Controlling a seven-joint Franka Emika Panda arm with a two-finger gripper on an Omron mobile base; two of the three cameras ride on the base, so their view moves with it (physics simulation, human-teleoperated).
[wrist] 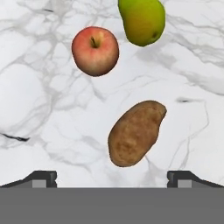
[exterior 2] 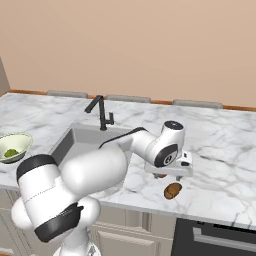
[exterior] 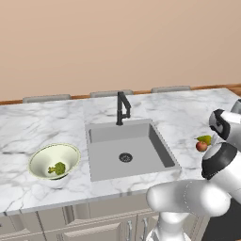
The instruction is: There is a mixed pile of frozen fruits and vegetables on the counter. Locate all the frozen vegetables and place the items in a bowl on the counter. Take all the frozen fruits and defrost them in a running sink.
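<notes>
Bowl: the bowl (exterior: 54, 161) stands on the counter (exterior: 28, 127) at the far left, just beside the sink's left edge.
Broccoli: the broccoli floret (exterior: 57, 168) already lies inside the bowl; judged from this, one of the two vegetables is delivered.
Sink: the sink (exterior: 127, 150) sits mid-counter with the faucet (exterior: 122, 108) at its back edge. The basin holds no fruit and no water stream is discernible.
Remaining pile: three items lie on the marble to the right of the sink, all apart from one another.
Apple: in the hand view the apple (wrist: 95, 50) lies at upper left.
Pear: the pear-like fruit (wrist: 141, 19) lies at the top, just beside the apple, partly cut by the frame edge.
Potato: the potato-like lump (wrist: 136, 133) lies nearest the hand, tilted, its long axis running from lower left to upper right. In the right base view it rests near the counter's front edge, below the hand.
Gripper: the gripper (wrist: 111, 177) hangs above the potato-like lump with its two tips spread wide and nothing between them.
Step in hand: judged as the approach to pick the second vegetable.
Next move: lower straight down so the fingers straddle the lump's narrow width, rolling the wrist if needed to cross its long axis, then close and carry it left over the sink to the bowl.
Outstanding: both fruits remain to be moved to the sink.
</notes>
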